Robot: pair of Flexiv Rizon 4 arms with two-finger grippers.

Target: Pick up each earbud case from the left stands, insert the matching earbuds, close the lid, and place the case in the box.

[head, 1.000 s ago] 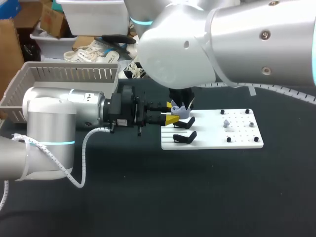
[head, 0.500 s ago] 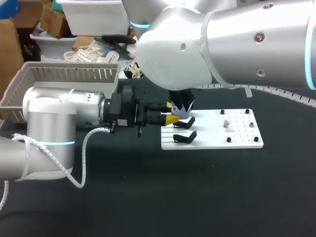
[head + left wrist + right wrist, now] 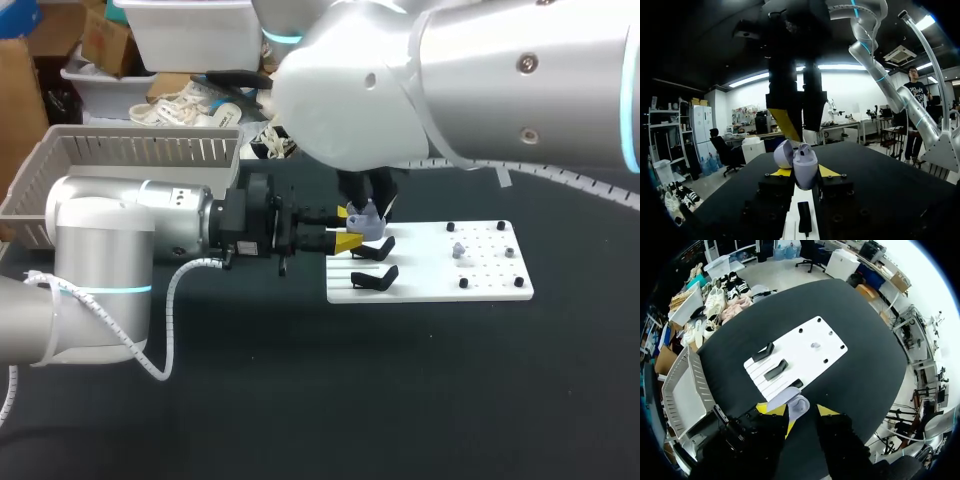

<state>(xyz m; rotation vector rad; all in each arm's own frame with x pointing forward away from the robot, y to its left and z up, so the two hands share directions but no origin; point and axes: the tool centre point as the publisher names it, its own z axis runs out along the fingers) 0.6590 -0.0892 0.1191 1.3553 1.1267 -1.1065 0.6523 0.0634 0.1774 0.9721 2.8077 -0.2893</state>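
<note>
My left gripper (image 3: 347,228) comes in level from the left and is shut on a lavender earbud case (image 3: 368,224) with its lid open, just above the white board's (image 3: 480,275) left end. In the left wrist view the case (image 3: 805,165) sits between my yellow tips, lid tipped back. My right gripper (image 3: 367,203) hangs straight down over it. Its fingers (image 3: 786,117) stand apart above the case with nothing between them. From the right wrist the case (image 3: 800,404) shows below the right gripper (image 3: 800,411). A grey earbud (image 3: 459,250) lies on the board.
Black stands (image 3: 375,277) sit on the board's left part, small black pegs (image 3: 463,283) on its right part. A grey basket (image 3: 140,150) stands at the back left. My right arm's bulk covers the table's far middle. Dark tabletop (image 3: 400,390) lies in front.
The right gripper's fingers have spread apart over the open case and its arm has shifted slightly. The left gripper and the case have stayed put.
</note>
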